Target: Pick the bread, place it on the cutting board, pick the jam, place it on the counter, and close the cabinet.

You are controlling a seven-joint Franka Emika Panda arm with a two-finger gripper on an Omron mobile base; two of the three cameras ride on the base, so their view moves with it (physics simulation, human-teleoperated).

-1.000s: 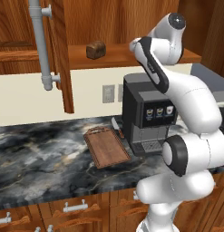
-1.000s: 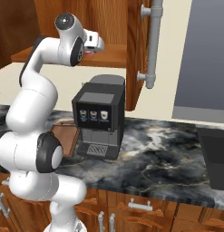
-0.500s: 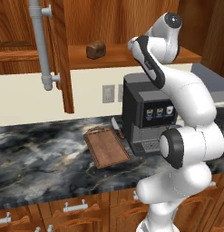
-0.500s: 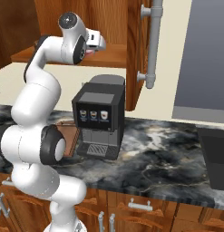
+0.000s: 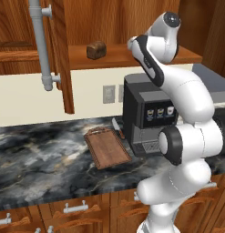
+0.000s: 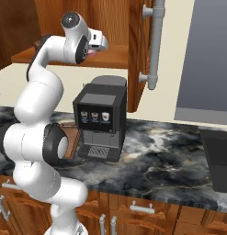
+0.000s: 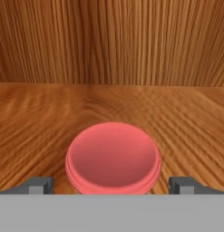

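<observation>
Gripper [image 7: 111, 185] is wide apart and holds nothing; I see the jam [image 7: 113, 157] standing between its fingertips on the shelf inside the cabinet [image 5: 63, 54]. I judge that nothing is finished: the bread [image 5: 96, 49] sits on that shelf, the cutting board [image 5: 107, 149] lies bare on the counter [image 5: 36, 159], and the door stands open.

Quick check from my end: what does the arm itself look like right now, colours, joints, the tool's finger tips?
The glossy white, rounded arm has smooth tubular links with dark grey-black discs and bands at its joints. A round dark cap sits on the top joint. No cables are visible. The tool is white-bodied in the right base view, and its two small, blocky dark grey finger tips show in the hand view.
</observation>
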